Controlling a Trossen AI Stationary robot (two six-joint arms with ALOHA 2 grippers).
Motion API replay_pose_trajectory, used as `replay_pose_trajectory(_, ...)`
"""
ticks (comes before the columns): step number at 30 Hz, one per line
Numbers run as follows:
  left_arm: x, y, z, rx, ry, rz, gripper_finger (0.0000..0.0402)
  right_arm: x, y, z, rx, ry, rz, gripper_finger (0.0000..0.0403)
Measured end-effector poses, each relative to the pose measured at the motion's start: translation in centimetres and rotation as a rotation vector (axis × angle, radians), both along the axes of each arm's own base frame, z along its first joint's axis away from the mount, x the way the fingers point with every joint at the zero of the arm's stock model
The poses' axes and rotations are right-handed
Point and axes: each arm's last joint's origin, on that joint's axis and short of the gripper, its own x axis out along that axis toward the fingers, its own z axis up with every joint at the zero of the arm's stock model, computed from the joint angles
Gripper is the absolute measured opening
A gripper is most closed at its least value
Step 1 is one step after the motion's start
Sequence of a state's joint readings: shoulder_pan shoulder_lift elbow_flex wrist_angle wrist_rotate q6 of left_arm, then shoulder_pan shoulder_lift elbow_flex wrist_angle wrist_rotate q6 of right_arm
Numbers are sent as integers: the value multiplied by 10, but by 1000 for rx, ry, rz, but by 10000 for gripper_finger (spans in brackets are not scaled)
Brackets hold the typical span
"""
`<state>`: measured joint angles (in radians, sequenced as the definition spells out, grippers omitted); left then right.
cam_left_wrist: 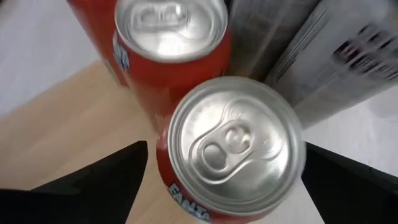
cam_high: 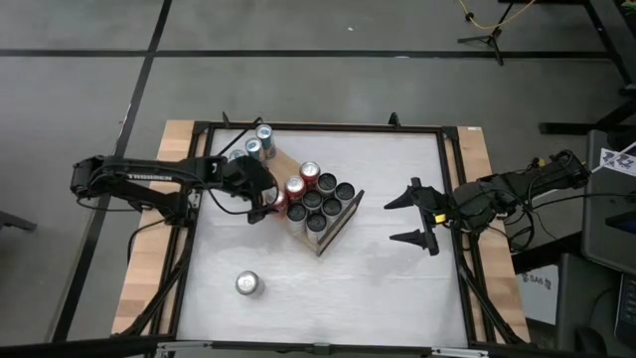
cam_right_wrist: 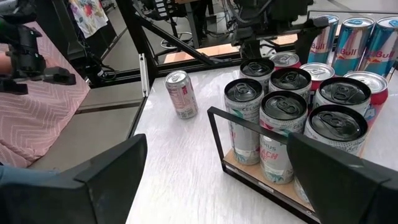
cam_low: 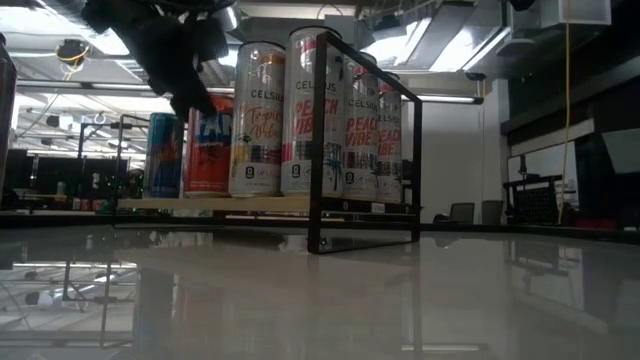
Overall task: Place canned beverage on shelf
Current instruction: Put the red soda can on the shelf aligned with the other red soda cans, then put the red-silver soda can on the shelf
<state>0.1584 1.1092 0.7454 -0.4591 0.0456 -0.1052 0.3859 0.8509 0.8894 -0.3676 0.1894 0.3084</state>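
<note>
The shelf (cam_high: 343, 221) stands mid-table, its board crowded with upright cans. The left gripper (cam_high: 266, 202) hangs over the shelf's left end, fingers spread wide on either side of a red can (cam_left_wrist: 233, 146) standing there without gripping it. A second red can (cam_left_wrist: 171, 43) stands just beside it. Tall grey cans (cam_right_wrist: 283, 124) fill the right end. One loose can (cam_high: 247, 283) stands alone near the front left. The right gripper (cam_high: 415, 217) waits wide open, well right of the shelf.

Cans (cam_left_wrist: 233, 146): shiny smooth metal, brushed lids. Shelf (cam_right_wrist: 249, 163): pale matt wood board, thin black metal frame. Tabletop (cam_low: 400, 300): glossy white, reflective.
</note>
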Motion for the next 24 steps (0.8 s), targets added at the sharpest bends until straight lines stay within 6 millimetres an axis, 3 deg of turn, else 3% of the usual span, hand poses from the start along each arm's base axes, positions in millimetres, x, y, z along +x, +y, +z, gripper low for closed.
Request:
replay_pose_trajectory(13, -3, -11, 60, 3, -217, -56, 397, 0, 0, 0, 0, 0, 0, 381)
replay_pose_trajectory(18, -7, -21, 80, -96, -294, -20, 396, 0, 0, 0, -28, -6, 9, 381)
replay_pose_trajectory(24, -7, -39, 89, -296, -314, 40, 396, 0, 0, 0, -75, -13, 25, 381)
